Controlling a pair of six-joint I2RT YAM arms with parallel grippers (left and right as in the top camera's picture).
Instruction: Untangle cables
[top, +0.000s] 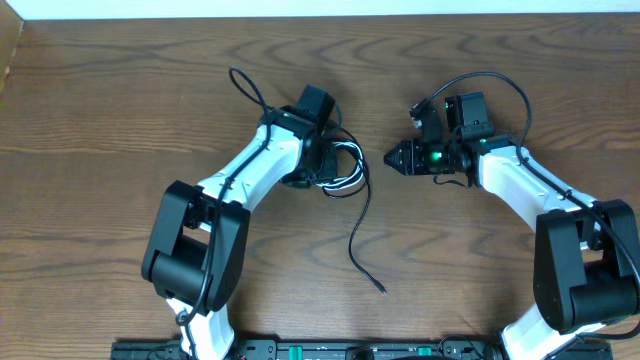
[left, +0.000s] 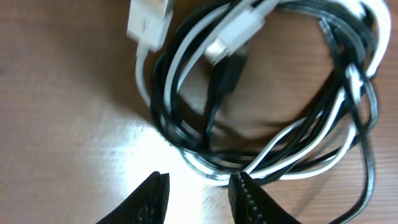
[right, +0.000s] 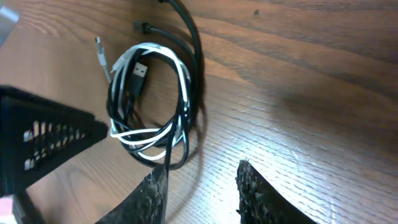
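The cables, one black and one white, lie wound together in a small coil on the table at the centre of the overhead frame. A black tail trails toward the bottom. They look light, limp and smooth, likely to slide and drag each other when pulled. The left claw stands part open and empty at the coil's left edge. The right claw, also open and empty, waits just right of the coil. The plugs or the free tail seem the firmest holds.
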